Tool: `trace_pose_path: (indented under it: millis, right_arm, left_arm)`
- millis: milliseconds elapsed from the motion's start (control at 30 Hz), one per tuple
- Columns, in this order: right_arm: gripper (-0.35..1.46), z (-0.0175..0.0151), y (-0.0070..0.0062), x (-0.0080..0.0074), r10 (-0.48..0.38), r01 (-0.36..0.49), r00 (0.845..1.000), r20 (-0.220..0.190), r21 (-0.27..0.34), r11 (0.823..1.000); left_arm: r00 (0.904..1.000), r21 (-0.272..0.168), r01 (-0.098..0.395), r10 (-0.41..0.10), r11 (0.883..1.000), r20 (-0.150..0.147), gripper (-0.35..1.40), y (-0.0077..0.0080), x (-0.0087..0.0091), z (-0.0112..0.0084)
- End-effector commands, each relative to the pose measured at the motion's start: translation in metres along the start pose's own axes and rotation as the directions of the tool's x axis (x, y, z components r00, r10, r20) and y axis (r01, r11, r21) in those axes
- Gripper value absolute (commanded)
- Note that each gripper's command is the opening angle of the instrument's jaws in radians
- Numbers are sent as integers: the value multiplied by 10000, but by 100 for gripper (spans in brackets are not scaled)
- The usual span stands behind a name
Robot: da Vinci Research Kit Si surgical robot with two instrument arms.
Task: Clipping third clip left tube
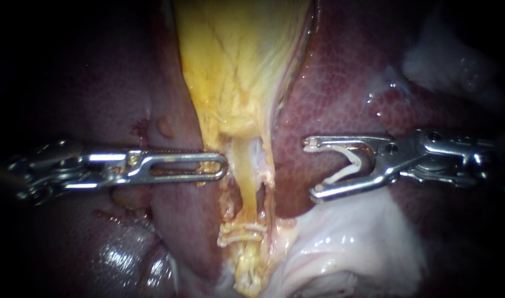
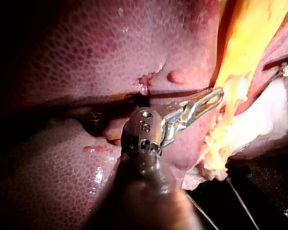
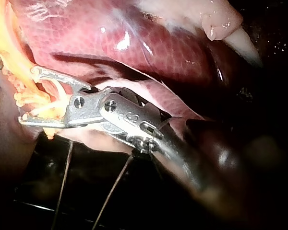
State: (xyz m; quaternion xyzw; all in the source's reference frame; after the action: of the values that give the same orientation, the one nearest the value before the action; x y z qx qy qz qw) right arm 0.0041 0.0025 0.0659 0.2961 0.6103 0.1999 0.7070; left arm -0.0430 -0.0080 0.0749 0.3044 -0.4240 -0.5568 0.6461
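Right instrument point(image 1: 310, 169) grasps a spread white clip point(image 1: 349, 165). The tube point(image 1: 245, 171) lies apart at its 9 o'clock. Left instrument point(image 1: 223, 165) is clenched on the yellow tissue beside the tube. A skewed approach risks catching yellow tissue point(image 1: 235, 83) and closing only partly across the tube.

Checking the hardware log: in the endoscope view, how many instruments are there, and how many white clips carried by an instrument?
Instruments: 2, the left instrument and the right instrument
White clip carried by the right instrument: 1
Total: 3
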Motion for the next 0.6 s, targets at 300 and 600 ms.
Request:
trace_pose_path:
  millis: [300, 600]
  right_arm:
    - [60, 10, 0, -11, -84, 84, 10000, -1, 79, 9999]
    - [60, 69, 6, -74, 127, -123, 9999, -56, 537, 9985]
  left_arm:
    - [9996, 21, 197, -197, 9998, 201, -35, -19, -31, -58]
    - [9984, 19, 317, -317, 9995, 471, -35, -28, -44, -92]
